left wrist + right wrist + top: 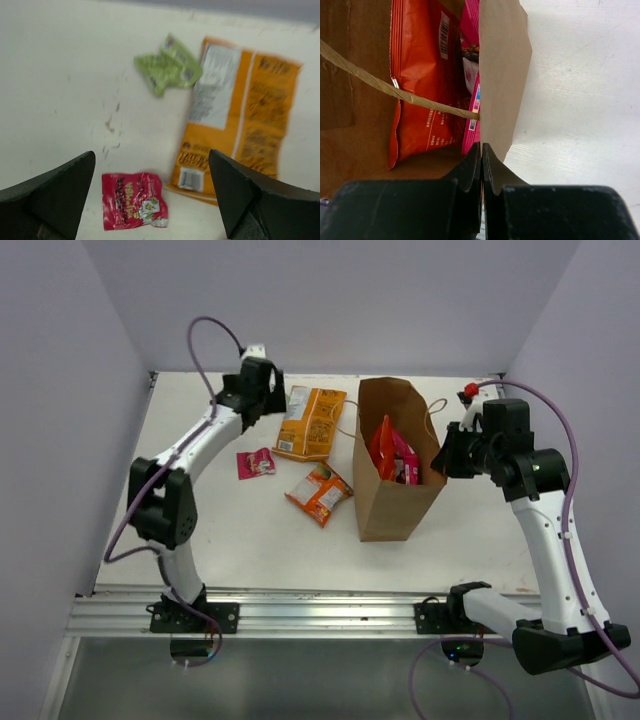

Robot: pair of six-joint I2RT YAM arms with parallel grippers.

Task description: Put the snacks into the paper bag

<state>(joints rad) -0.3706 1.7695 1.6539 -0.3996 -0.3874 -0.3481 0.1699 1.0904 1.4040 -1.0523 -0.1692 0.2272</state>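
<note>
Snacks point(312, 423) loose under released left claw point(151, 165), right claw point(481, 147) pinching paper bag point(390, 510) rim

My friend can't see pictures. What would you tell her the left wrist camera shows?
The left gripper hangs open over a white table, with a small red packet showing between its two dark fingers. Farther off lie a large orange bag and, beside it, a crumpled green packet.
</note>
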